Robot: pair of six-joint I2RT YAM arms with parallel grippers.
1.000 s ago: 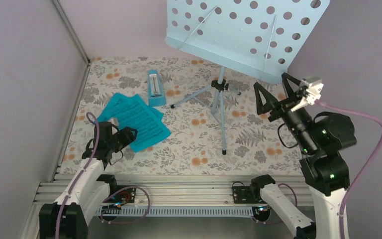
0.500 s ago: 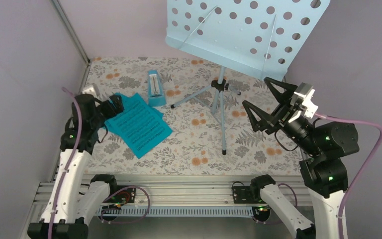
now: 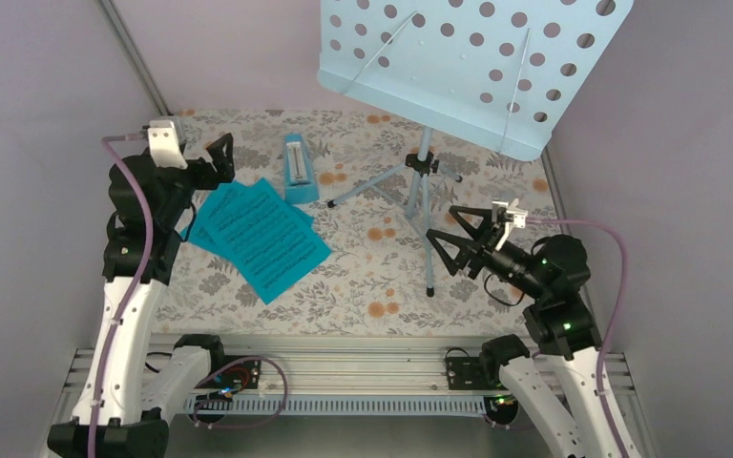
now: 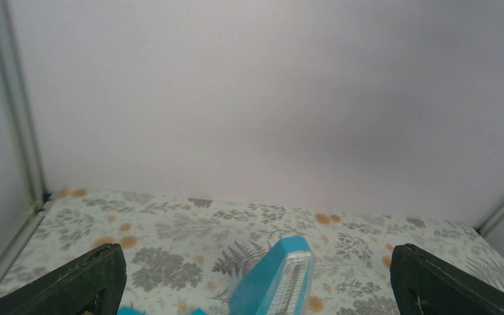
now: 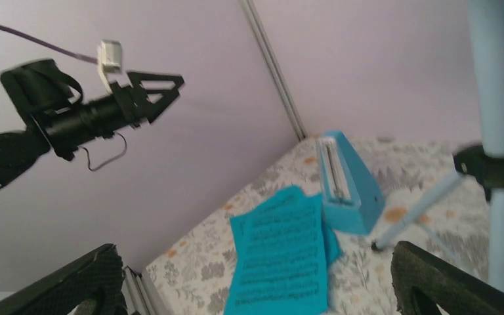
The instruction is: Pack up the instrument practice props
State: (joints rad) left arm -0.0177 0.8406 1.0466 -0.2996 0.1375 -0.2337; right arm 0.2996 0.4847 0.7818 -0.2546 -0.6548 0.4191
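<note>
The light blue music stand (image 3: 424, 181) stands on its tripod mid-table, its perforated desk (image 3: 468, 62) high at the back; its pole (image 5: 495, 79) shows in the right wrist view. Teal sheet-music pages (image 3: 260, 236) lie flat at left, also seen in the right wrist view (image 5: 282, 252). The wedge metronome (image 3: 297, 169) stands behind them, and shows in both wrist views (image 4: 275, 279) (image 5: 346, 184). My left gripper (image 3: 212, 162) is open and empty, raised above the pages' far left corner. My right gripper (image 3: 460, 239) is open and empty, just right of the tripod legs.
Floral cloth (image 3: 363, 277) covers the table. Lilac walls close in the left, back and right, with a metal post (image 3: 134, 57) in the back left corner. An aluminium rail (image 3: 344, 367) runs along the near edge.
My left arm has lifted off the pages' near edge and swung up toward the back left. My right arm has dropped and moved left toward the tripod. The top page has shifted slightly; the other props have not moved.
</note>
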